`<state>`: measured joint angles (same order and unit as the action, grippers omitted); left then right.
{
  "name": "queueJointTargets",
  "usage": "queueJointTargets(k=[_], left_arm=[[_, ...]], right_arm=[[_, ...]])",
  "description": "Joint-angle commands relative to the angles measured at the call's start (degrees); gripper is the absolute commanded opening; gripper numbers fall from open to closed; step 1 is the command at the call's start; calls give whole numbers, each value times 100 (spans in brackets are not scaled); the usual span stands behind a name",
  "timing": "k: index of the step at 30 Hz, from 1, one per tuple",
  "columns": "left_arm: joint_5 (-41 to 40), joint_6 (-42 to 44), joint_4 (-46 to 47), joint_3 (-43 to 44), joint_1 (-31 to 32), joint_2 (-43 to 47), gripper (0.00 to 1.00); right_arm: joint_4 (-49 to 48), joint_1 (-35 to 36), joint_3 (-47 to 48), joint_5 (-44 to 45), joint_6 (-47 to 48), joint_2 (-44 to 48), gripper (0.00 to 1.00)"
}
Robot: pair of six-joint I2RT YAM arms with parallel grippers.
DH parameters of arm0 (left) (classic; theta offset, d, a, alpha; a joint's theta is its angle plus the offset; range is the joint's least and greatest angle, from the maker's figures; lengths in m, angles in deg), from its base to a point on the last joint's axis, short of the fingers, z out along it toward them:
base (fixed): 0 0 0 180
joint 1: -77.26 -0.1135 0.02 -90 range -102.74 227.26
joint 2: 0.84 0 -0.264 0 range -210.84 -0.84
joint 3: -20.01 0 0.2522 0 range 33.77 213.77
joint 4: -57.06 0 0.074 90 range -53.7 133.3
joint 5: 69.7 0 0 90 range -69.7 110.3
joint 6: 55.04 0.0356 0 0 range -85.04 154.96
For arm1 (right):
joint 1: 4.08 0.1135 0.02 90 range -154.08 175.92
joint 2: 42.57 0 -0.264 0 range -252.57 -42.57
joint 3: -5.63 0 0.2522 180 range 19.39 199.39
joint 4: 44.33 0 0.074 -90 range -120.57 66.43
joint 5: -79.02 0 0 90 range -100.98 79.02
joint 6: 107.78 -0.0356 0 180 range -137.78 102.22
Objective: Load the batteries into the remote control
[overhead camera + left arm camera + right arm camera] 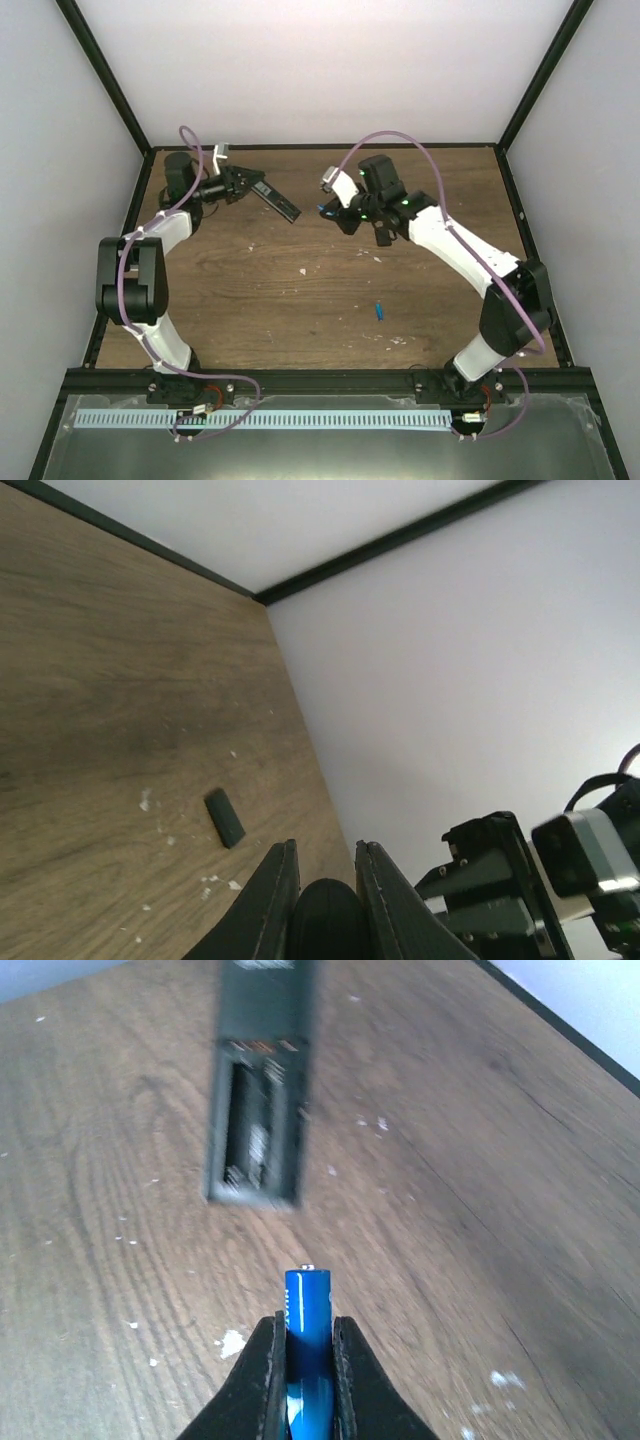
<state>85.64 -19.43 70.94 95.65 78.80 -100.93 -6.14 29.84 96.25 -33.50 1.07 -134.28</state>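
My left gripper (243, 181) is shut on one end of the slim black remote control (278, 202) and holds it above the table at the back left. In the left wrist view its fingers (272, 895) clamp the remote's rounded black end (325, 920). My right gripper (332, 209) is shut on a blue battery (307, 1310) that sticks out past the fingertips. In the right wrist view the remote (262, 1110) hangs just ahead of the battery, its battery bay open and facing the camera. The second blue battery (380, 310) lies on the table at centre right.
A small black cover piece (225, 817) lies on the wood among pale specks of debris (146, 801). White walls and a black frame (320, 146) bound the table at the back and sides. My right arm's wrist (560, 880) shows in the left wrist view.
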Motion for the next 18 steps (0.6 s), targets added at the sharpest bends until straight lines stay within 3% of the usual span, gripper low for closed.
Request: queueJointTargets(k=[1,9,18], left_arm=[[-98,-42,174,-34,-209,237,0],[-30,159,-177,171,-272,289,0],[-17,182,-223,219,-286,236,0]], right_arm=[[-107,-347,-392,342,-605,-9,4],[206,-368,-449,1075,-1533,-792,4],[777,-368,-33,1714,-1560,-1750,4]])
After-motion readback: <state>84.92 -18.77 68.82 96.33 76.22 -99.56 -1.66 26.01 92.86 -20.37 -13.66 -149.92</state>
